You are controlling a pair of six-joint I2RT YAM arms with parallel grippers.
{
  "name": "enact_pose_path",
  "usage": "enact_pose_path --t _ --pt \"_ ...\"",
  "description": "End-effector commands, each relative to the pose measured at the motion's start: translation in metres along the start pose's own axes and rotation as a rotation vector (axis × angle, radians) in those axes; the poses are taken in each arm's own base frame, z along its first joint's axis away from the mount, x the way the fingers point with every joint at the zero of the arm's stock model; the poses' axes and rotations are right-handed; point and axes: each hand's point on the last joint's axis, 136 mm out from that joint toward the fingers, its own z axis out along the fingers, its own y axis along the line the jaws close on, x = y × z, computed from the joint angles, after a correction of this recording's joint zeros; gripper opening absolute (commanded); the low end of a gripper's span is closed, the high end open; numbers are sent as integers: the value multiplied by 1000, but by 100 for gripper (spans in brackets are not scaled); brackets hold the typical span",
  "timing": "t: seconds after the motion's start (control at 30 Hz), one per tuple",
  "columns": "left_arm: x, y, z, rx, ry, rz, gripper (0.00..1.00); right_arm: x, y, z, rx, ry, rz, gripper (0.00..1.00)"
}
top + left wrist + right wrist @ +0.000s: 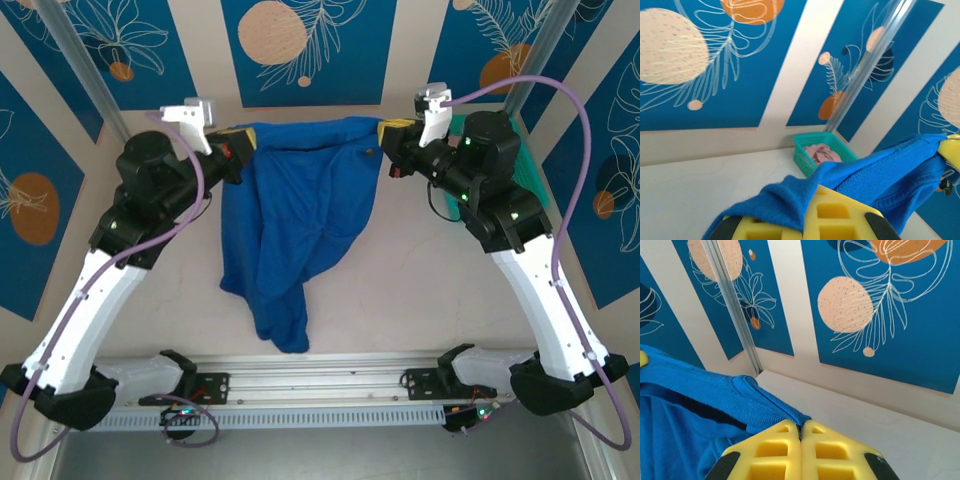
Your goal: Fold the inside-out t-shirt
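One limp, rumpled royal-blue t-shirt [290,215]

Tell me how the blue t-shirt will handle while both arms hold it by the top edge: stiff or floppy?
Probably very floppy: the t-shirt sags between the left fingers and right fingers, its tail bunched on the table. Likely light, since two small pinches carry its edge. The fuzzy weave probably resists slipping.

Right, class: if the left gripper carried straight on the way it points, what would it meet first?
Past the blue t-shirt it grips, the left gripper probably reaches the wall first, though depth is unclear.
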Motion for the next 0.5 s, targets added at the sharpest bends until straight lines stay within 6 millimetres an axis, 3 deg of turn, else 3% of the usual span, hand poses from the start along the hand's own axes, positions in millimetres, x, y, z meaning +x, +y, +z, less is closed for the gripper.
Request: enact_pose_path --t 0.0,0.07,0.13,0.23,0.3,0.33,0.4,0.47 --pt "-4 -17 7 79 66 31 0 -23 -4 -21 42 -49 -17 0" --pt "17 -3 24 43 129 14 0 -12 -3 -15 26 -8 11 0" --pt "50 25 42 -53 202 3 0 14 -10 -1 42 72 46 0" --pt "98 72 67 -196 278 4 0 57 -37 29 107 180 116 0" --pt "115 105 86 -288 302 -2 0 70 -56 53 131 197 171 0" --pt "120 123 96 -334 308 -1 6 74 -62 68 127 206 192 0" --pt "135 156 115 -421 355 4 36 78 -66 91 110 230 222 0" --pt "158 177 123 -482 450 19 53 83 -59 106 60 262 258 0"
